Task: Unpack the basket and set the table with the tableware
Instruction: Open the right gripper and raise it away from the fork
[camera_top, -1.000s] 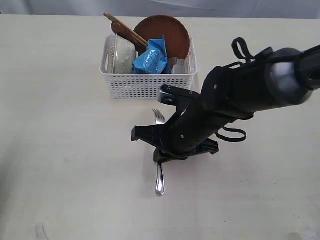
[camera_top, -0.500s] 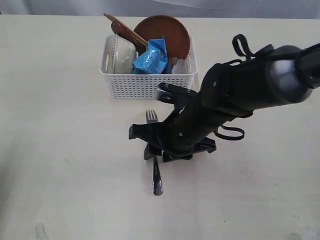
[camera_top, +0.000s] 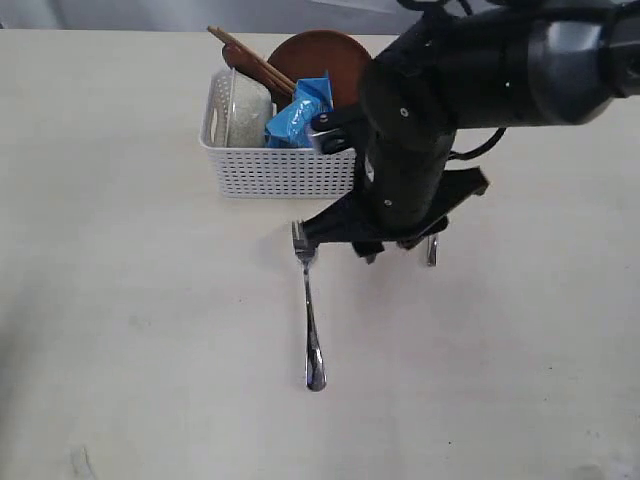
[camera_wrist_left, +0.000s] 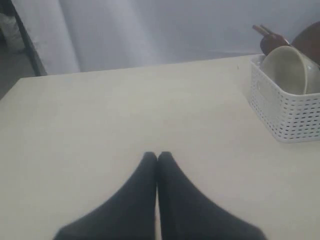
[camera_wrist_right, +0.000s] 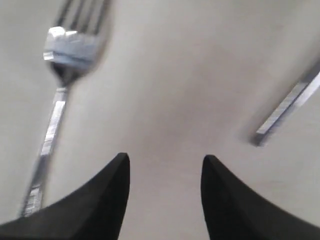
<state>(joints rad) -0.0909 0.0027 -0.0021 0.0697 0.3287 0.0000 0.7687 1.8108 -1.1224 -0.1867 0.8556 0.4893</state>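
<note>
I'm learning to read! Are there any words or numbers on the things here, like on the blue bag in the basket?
No text can be read in any of the views.
blue bag: any print on it is too small and blurred to read.
basket: plain white lattice, no words showing.
fork: bare steel, no stamp showing.
</note>
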